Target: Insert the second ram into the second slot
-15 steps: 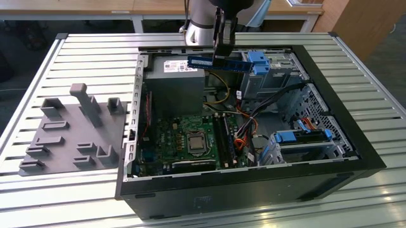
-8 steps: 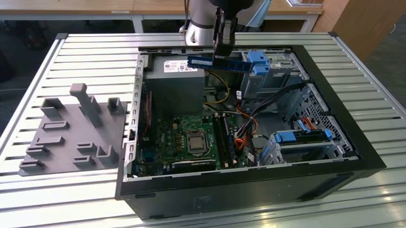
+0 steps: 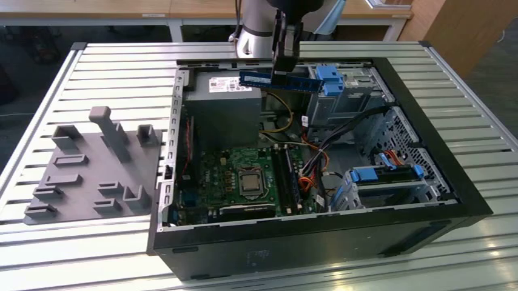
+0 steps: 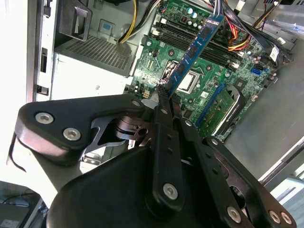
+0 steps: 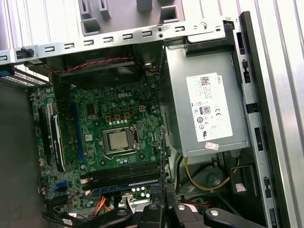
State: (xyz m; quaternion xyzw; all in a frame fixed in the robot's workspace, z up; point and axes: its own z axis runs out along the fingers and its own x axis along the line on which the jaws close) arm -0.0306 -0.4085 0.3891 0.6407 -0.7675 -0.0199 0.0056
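While the pincer clamps the second ram, its long axis runs roughly level across the exterior view.

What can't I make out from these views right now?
- Second wrist view: the black memory slots are partly crossed by the thin dark blue memory stick held in the gripper; which slots are filled is unclear.
- Exterior view: slots too small and dark to count.
- First wrist view: the stick's contact edge is unreadable, seen edge-on.
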